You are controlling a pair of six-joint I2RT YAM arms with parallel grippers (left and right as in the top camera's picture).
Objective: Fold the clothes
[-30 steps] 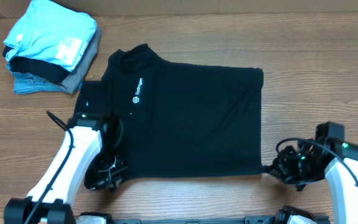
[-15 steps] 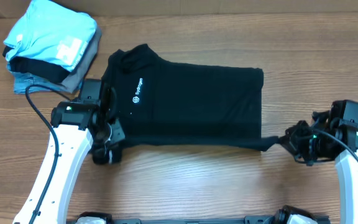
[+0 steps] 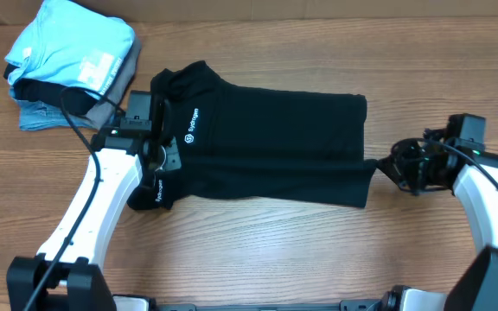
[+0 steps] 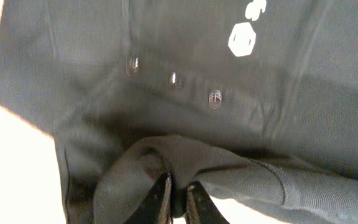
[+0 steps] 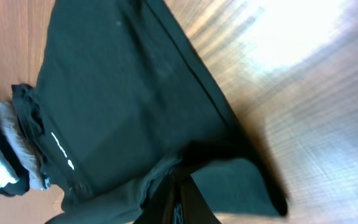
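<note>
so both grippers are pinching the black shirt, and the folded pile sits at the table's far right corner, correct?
One thing is off: the folded pile sits at the far left corner, not the right, as the overhead view shows. The rest holds: the left gripper and the right gripper each pinch the black shirt.

The black shirt (image 3: 275, 147) bears a white chest logo (image 3: 190, 125): a hexagon mark beside the word "Sydrogen". A pale label (image 3: 98, 66) on the light-blue garment (image 3: 67, 39) has unreadable print.
</note>
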